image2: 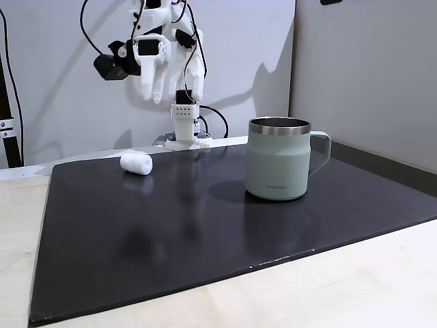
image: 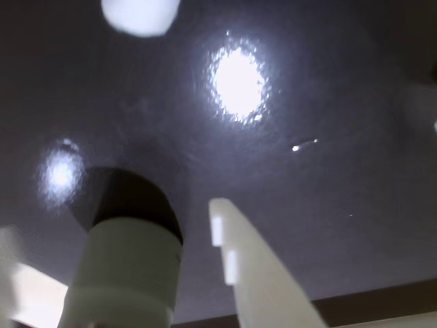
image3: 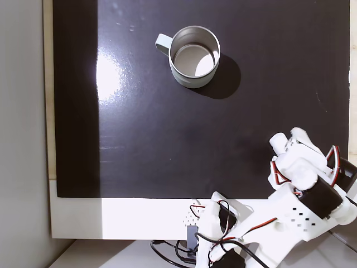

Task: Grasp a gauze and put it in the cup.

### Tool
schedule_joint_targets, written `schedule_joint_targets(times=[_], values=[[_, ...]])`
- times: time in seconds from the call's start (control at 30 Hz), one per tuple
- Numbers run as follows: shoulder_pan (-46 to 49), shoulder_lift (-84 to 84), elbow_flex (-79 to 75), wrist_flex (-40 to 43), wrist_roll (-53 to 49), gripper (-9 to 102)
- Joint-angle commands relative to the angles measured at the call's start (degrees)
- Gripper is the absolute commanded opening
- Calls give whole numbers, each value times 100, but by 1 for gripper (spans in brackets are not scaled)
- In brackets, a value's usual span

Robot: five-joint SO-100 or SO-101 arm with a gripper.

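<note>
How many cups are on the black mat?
1. The green cup stands upright on the black mat, right of the little white gauze in a fixed view. None seem hidden.

end effector [image2: 176, 87] raised, fingers apart

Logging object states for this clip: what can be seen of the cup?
The cup is a pale sage-green mug with a steel rim, a side handle and a small dark logo near its base. It stands upright on the black mat, apart from the white gauze roll. In the fixed view from above its metal inside looks empty. Nothing touches it but the mat.
</note>
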Motion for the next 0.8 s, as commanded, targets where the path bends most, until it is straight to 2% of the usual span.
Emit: schedule_joint_targets(times=[0.0,0.77], values=[[105,-97,70,-88,-97,35],[940,-413,2241,-1890,-984,36]])
